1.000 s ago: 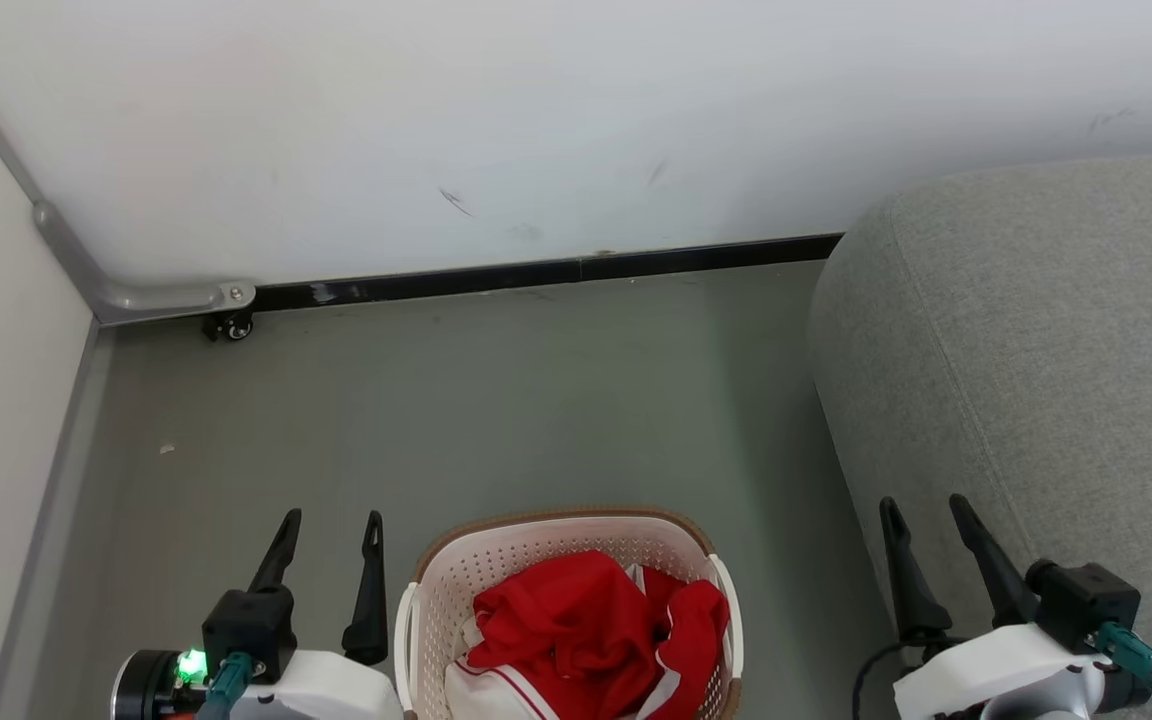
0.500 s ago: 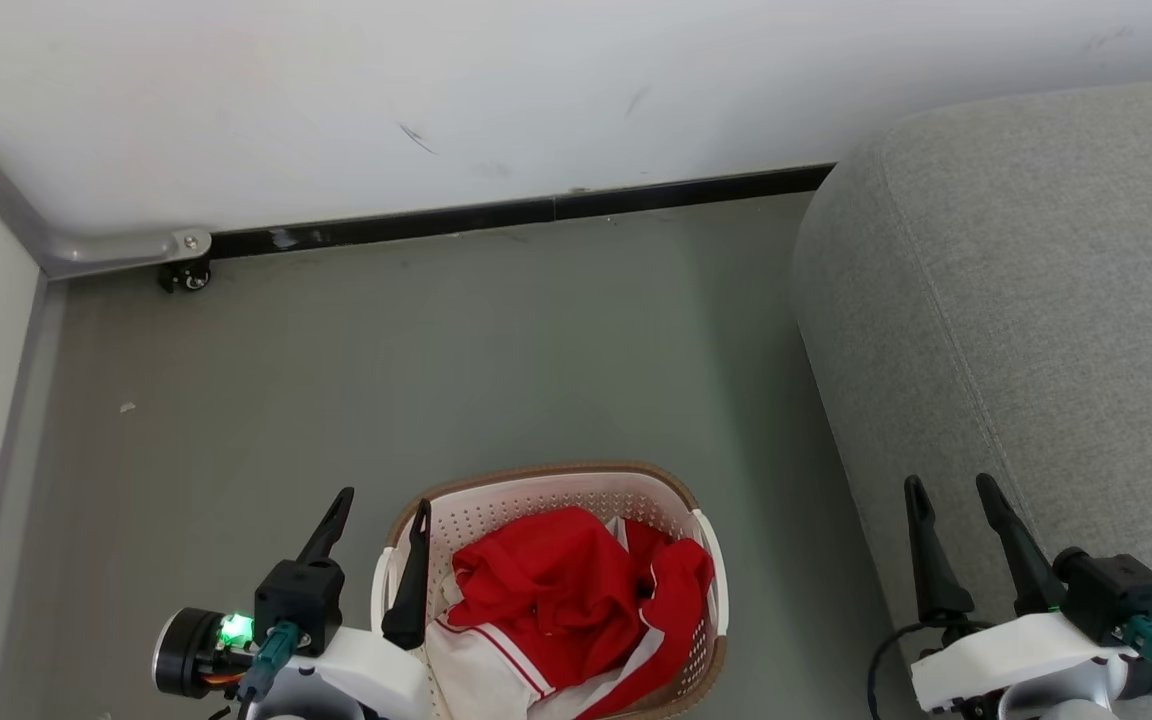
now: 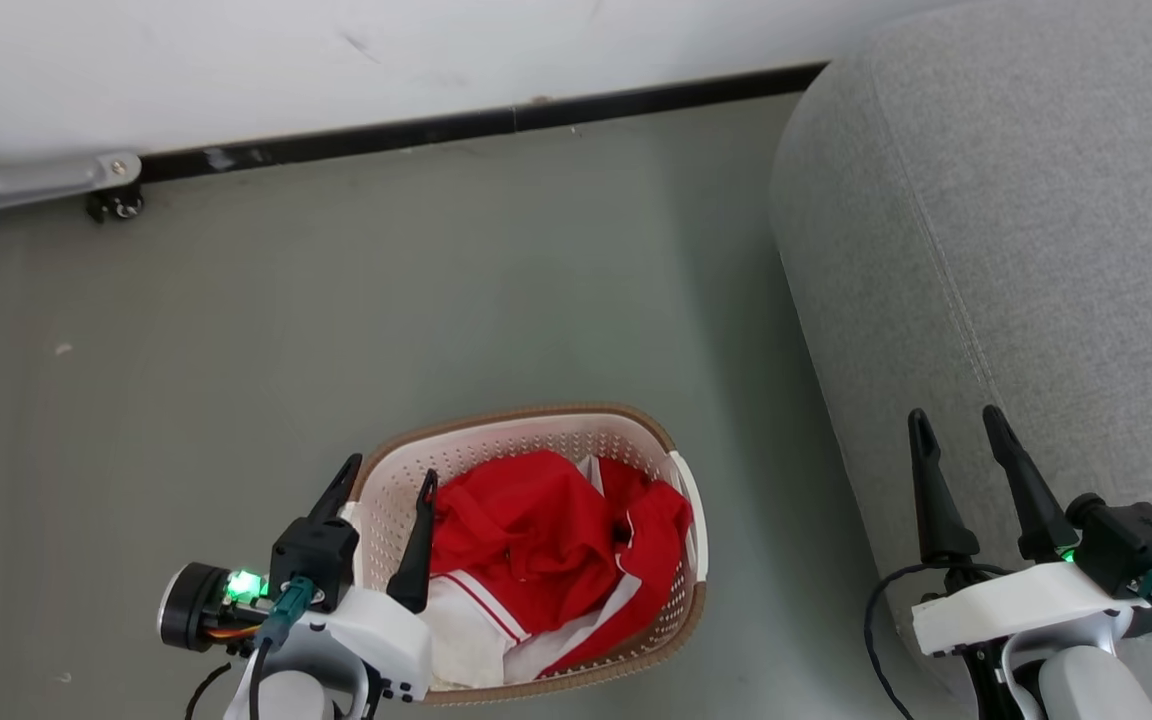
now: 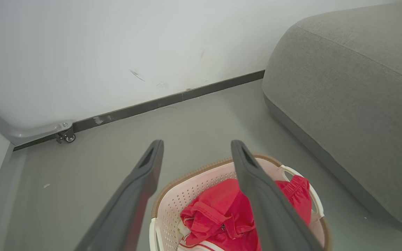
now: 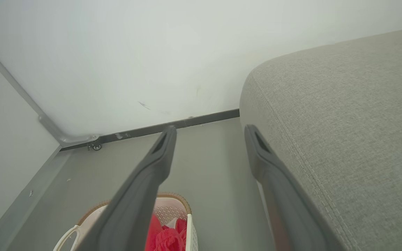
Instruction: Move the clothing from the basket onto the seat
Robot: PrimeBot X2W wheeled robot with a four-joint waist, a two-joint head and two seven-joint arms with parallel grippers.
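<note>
Judging by its rumpled folds, we take the clothing (image 3: 526, 540) to be light, soft and limp. It should sag and trail when lifted, and it cannot break. The red pieces lie heaped in the basket (image 3: 506, 415), which stands on the floor (image 3: 436, 280) near us and just left of the seat (image 3: 1016, 250). A white panel (image 3: 466, 625) with red striped trim sits at the near left of the heap.

We think the best place to take hold is the raised red bunch at the middle of the heap, where several layers are gathered. A pinch there should catch enough cloth. A single thin edge might slide out, and the loose trim at the right could snag on the holes in the basket wall. The pieces look tangled, so one pull may drag a second garment along.

Our left gripper (image 3: 389, 470) has its fingers spread apart and holds nothing. It hangs over the basket's left side, one finger above the rim and the other at the left edge of the cloth. We cannot tell whether it touches. Our right gripper (image 3: 954, 414), also spread and empty, hangs at the near left edge of the seat.
</note>
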